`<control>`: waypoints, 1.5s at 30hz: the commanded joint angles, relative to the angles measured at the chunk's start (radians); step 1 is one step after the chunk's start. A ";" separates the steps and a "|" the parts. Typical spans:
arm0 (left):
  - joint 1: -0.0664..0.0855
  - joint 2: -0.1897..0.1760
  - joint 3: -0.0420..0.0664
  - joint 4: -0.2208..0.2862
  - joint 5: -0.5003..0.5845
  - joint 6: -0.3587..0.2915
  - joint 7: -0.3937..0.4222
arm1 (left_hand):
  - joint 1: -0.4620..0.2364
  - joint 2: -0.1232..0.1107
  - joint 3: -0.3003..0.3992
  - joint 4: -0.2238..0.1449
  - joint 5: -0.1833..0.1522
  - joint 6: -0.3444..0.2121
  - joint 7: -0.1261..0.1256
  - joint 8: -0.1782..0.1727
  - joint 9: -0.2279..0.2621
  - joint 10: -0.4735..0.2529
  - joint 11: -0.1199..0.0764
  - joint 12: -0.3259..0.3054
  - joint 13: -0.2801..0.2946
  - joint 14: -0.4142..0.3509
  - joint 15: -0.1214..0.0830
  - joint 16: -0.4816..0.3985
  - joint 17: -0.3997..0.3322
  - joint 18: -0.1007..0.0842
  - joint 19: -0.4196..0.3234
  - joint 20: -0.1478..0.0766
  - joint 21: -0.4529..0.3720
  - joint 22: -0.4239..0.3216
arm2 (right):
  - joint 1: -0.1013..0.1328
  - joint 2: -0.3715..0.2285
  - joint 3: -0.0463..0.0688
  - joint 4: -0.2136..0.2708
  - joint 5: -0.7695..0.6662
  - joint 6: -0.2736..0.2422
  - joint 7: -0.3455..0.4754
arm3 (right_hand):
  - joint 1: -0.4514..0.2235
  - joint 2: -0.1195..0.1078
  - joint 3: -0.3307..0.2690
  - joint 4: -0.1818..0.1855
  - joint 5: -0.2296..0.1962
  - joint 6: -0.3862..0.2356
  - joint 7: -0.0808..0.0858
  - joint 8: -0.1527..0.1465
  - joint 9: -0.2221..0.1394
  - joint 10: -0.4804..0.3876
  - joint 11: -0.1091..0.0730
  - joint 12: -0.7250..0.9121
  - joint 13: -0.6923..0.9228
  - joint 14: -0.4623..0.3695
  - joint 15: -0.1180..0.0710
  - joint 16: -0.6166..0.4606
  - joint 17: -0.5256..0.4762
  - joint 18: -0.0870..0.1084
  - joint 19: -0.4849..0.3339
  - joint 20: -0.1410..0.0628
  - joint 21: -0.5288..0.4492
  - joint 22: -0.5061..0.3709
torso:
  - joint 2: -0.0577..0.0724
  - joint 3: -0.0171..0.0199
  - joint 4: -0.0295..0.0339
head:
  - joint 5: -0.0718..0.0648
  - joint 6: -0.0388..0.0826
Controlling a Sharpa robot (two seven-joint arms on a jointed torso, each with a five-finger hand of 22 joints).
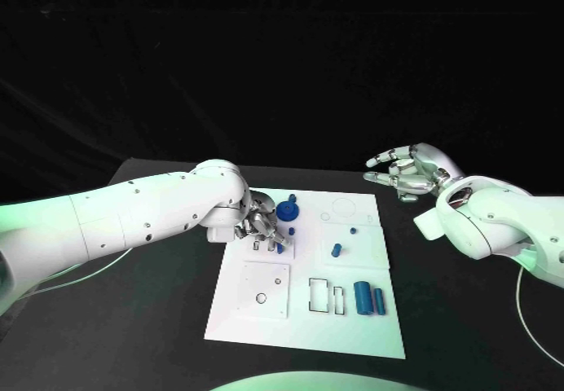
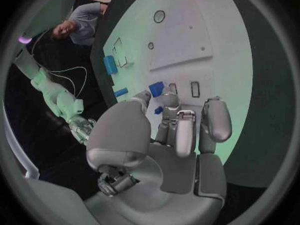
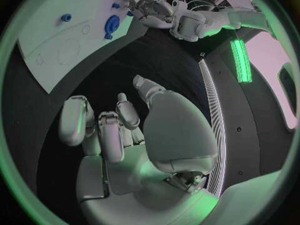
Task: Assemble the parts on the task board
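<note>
**Working at the Task Board: Left Hand on the Board, Right Hand Raised**

Reaching in over the far-left part of the task board, the left hand hovers low above a small white plate with its fingers curled downward. The left wrist view shows a small blue part right at the fingertips; whether the fingers actually pinch it cannot be told from the pictures.

The task board lies flat in the middle of the black table. Parts on the board:

- A round blue part sits near the far-left corner, just beside the left hand.
- A small blue peg stands toward the far-right area.
- A short blue piece lies near the board's centre.
- Two blue cylinders lie side by side near the right edge, beside a rectangular outline.

A raised white square plate with holes occupies the near-left portion of the board.

The right hand is lifted off the table, close by the board's far-right corner. Its fingers are spread and loosely bent, and it holds nothing; the right wrist view confirms an empty palm.
</note>
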 commanded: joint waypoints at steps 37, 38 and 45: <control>0.000 -0.028 0.001 0.032 0.157 -0.088 0.010 | 0.129 -0.153 0.674 -0.140 0.010 -0.025 0.004 0.016 0.120 0.014 0.001 -0.002 -0.018 0.094 -0.003 0.002 0.236 -0.009 0.011 -0.001 0.028 0.040 | -0.003 0.000 0.000 -0.005 -0.003 0.024 -0.005 | -0.009 0.002 0.002 0.010 0.009 -0.004 0.000 0.006 -0.002 -0.003 0.000 -0.003 0.000 0.063 -0.006 -0.006 0.109 0.019 -0.008 -0.002 -0.008 -0.001 | 0.000 0.0017 0.0021 | -0.004 -0.005; 0.000 -0.032 0.001 0.036 0.165 -0.096 0.011 | 0.124 -0.156 0.681 -0.146 0.011 -0.023 0.003 0.017 0.122 0.018 0.000 0.000 -0.015 0.095 -0.004 0.003 0.237 -0.010 0.013 -0.001 0.029 0.043 | -0.003 -0.001 0.000 -0.005 -0.003 0.024 -0.005 | -0.009 0.002 0.001 0.011 0.010 -0.004 0.000 0.006 -0.002 -0.003 0.000 -0.003 -0.001 0.063 -0.006 -0.006 0.108 0.019 -0.009 -0.002 -0.010 -0.002 | -0.001 0.0019 0.0033 | -0.006 -0.004; 0.000 -0.074 0.008 0.083 0.194 -0.174 0.010 | 0.100 -0.170 0.711 -0.169 0.019 -0.010 -0.001 0.021 0.129 0.037 -0.004 0.012 -0.001 0.096 -0.008 0.004 0.239 -0.012 0.022 -0.004 0.036 0.056 | -0.003 -0.007 0.000 -0.006 -0.003 0.021 -0.006 | -0.011 0.002 0.001 0.012 0.010 -0.004 0.000 0.007 -0.002 -0.003 -0.001 -0.003 0.000 0.063 -0.006 -0.007 0.107 0.019 -0.009 -0.002 -0.009 -0.002 | -0.003 0.0036 0.0072 | -0.006 -0.003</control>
